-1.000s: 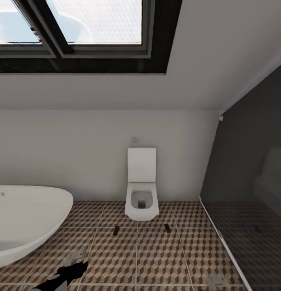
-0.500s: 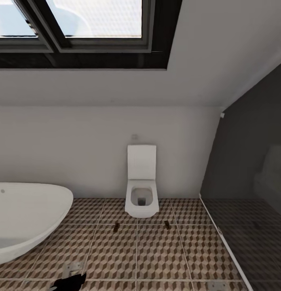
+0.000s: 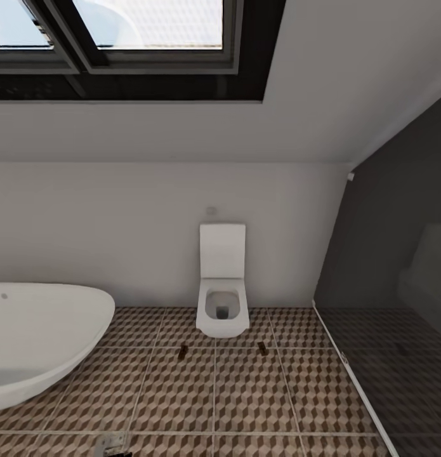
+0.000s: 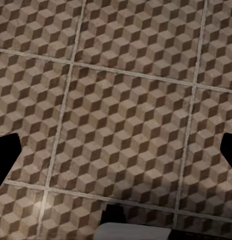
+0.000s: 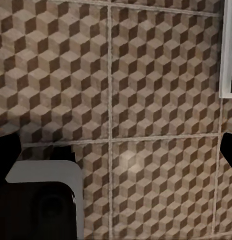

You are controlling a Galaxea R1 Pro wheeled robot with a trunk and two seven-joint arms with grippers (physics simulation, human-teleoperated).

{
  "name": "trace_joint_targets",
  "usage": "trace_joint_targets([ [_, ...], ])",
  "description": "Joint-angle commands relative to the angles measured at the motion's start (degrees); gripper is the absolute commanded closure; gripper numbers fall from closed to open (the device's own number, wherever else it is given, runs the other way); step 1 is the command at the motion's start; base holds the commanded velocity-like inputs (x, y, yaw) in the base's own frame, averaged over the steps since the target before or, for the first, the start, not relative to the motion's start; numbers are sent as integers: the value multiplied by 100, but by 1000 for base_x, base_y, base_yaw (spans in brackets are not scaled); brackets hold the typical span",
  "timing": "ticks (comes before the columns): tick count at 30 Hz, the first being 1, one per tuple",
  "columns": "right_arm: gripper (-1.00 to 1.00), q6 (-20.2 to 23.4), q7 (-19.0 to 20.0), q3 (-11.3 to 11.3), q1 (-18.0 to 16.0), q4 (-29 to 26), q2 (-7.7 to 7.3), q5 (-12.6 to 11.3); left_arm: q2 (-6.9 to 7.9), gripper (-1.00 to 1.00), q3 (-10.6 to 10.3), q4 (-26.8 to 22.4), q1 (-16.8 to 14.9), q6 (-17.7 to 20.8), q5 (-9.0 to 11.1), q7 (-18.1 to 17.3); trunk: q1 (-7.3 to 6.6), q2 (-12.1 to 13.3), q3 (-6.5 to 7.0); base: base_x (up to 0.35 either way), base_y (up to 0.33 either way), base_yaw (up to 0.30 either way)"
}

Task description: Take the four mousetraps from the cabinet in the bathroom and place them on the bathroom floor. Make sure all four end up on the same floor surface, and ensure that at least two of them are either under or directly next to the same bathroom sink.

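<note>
No readable text, labels, brands, numbers or signs anywhere; toilet (image 3: pixel 223 279) and the wall behind it are plain, bathtub (image 3: pixel 42 339) unmarked, bathroom floor (image 3: pixel 245 393) tiles carry only the cube pattern, two small dark mousetraps (image 3: pixel 183 350) in front of the toilet too small to read

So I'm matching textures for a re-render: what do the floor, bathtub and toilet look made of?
The floor looks like matte ceramic tile: square panels with pale grout lines and a printed brown-beige cube pattern. The bathtub and toilet look like smooth white glazed ceramic or acrylic, plain with soft shading; the render leaves which open.
</note>
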Motion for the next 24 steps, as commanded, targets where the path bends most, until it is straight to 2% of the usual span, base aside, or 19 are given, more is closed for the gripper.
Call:
trace_joint_targets([
  [1, -100, -22, -21, -47, 21, 17, 0, 58, 0, -100, -46, 9, 21, 8, 59, -25, 3, -12, -20, 0, 0, 0],
  [11, -100, -28, -18, -47, 256, 17, 44, 53, -8, -100, -52, 9, 305, 333, 27, -35, 3, -12, -95, 0, 0, 0],
  [24, -100, -34, -14, -47, 608, 17, 134, 59, -112, -100, -65, 9, 705, 406, 8, -38, 3, -12, -177, 0, 0, 0],
])
